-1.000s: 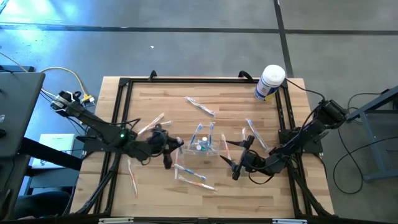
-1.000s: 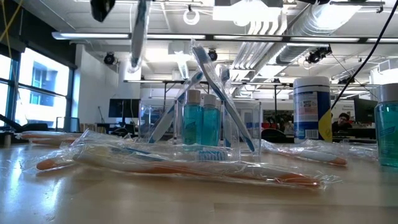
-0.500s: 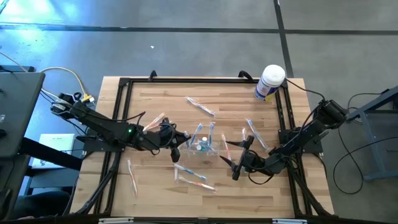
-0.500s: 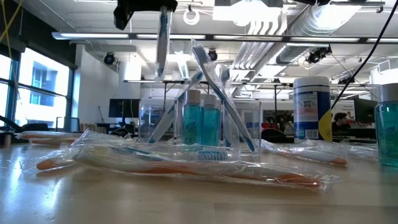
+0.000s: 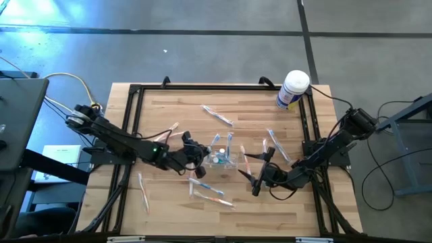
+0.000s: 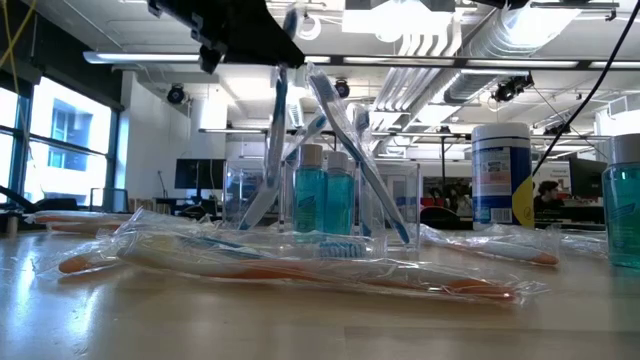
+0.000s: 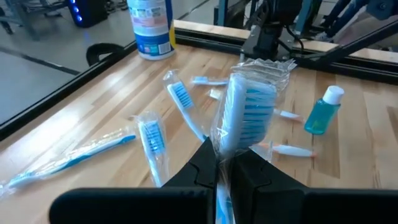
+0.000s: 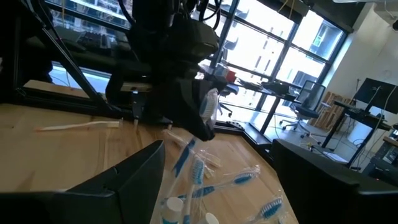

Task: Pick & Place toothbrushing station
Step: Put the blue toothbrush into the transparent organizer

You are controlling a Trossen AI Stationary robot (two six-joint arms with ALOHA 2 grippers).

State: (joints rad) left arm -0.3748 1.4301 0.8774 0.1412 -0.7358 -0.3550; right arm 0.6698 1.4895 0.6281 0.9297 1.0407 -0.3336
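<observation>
The wooden counter (image 5: 169, 108) carries a white canister (image 5: 293, 90) at its far right corner; its blue label is too small to read. Mid-counter stands the toothbrushing station (image 5: 221, 159), clear, already holding brushes and small blue bottles. The left pincer (image 5: 196, 156), just left of it, is clamped on a wrapped blue toothbrush (image 7: 247, 118), held bristles-up, apparently to drop it handle-first into a slot. The right pincer (image 5: 251, 177) waits with fingers spread, right of the station. Loose wrapped toothbrushes (image 5: 216, 115) lie scattered around.
</observation>
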